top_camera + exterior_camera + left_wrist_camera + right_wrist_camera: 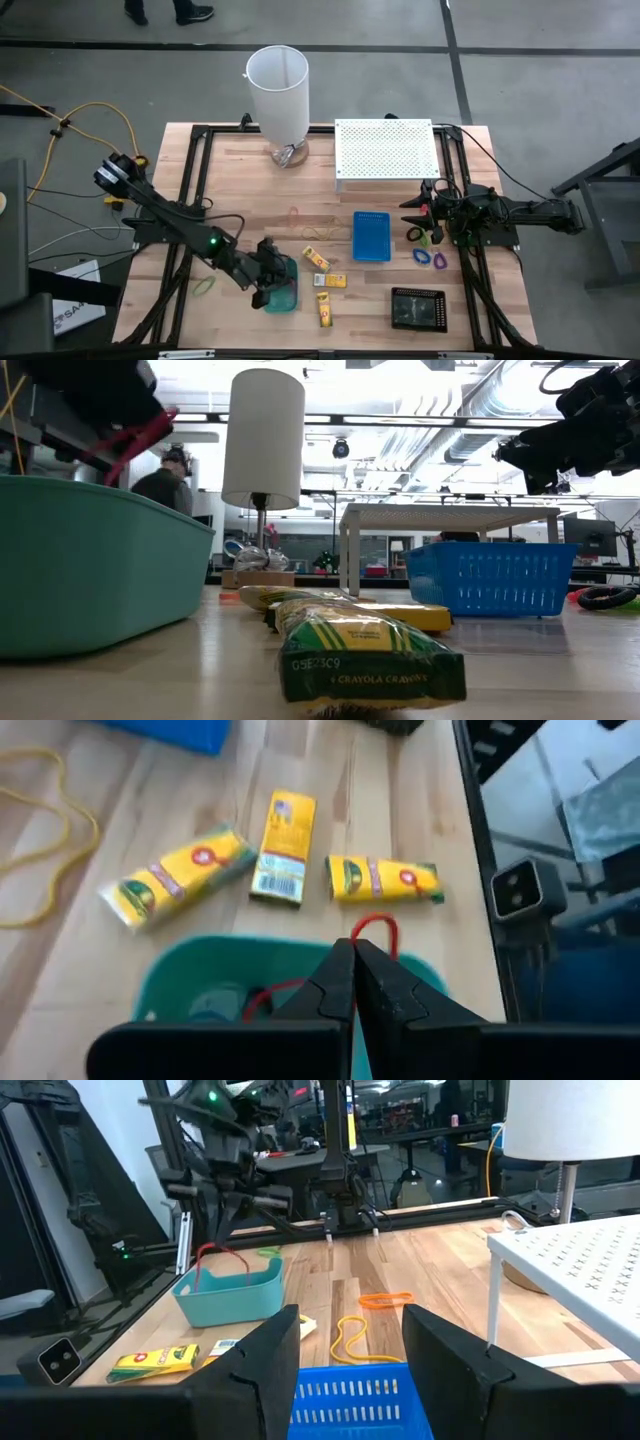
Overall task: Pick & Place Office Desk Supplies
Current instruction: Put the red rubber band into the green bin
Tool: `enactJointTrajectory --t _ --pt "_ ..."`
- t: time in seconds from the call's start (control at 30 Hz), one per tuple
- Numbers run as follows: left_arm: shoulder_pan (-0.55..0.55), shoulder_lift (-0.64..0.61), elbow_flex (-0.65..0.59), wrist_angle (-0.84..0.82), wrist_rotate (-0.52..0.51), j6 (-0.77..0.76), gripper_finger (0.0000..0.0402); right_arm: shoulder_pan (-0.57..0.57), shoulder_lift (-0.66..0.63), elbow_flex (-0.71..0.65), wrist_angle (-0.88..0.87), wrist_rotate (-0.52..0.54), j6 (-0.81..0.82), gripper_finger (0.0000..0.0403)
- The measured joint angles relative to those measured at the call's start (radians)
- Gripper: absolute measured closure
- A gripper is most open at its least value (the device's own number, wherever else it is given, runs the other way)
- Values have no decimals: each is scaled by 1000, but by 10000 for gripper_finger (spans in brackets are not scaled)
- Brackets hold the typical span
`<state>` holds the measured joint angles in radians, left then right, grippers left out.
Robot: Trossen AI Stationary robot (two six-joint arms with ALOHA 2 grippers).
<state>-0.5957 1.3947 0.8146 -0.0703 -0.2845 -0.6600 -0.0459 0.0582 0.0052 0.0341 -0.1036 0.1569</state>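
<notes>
High view first: we see the left end effector poised over the green tray near the front of the desk. Its fingers are clenched on a red rubber band, whose loop hangs from the fingertips and dips inside the tray's rim; in the right wrist view the same loop dangles from that end effector into the tray. Something pale and bluish lies in the tray beneath the fingers, but we cannot tell what it is.

Just beyond the left end effector, outside the tray, lie three yellow crayon packets on the wood, near one another but apart. A yellow rubber band lies farther off to one side, and an orange rubber band beyond that.

Our right end effector hovers at the right edge of the desk with its fingers released and nothing between them. Directly ahead of it sits the blue tray. Close beside it lie a few coloured clips, blue, purple and green, and a black loop; the black tray is nearer the front edge.

Behind both arms stand a white cylinder lamp and a white perforated shelf. A person shows in the room behind, in the low view.
</notes>
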Motion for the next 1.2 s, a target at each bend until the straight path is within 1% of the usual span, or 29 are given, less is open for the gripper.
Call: enactJointTrajectory --t 0.2,0.43,0.57,0.77,0.97,1.2 --pt "0 80 0 -23 47 -51 401 0 0 0 0 0 0 237" --pt "4 141 0 -22 150 -130 401 0 0 0 0 0 0 237" --pt "5 141 0 -31 160 -149 401 0 0 0 0 0 0 237" --pt "5 141 0 -43 161 -119 398 0 0 0 0 0 0 237" --pt "5 141 0 -53 159 -119 377 0 0 0 0 0 0 237" --pt "5 141 0 -53 156 -118 337 0 0 0 0 0 0 237"
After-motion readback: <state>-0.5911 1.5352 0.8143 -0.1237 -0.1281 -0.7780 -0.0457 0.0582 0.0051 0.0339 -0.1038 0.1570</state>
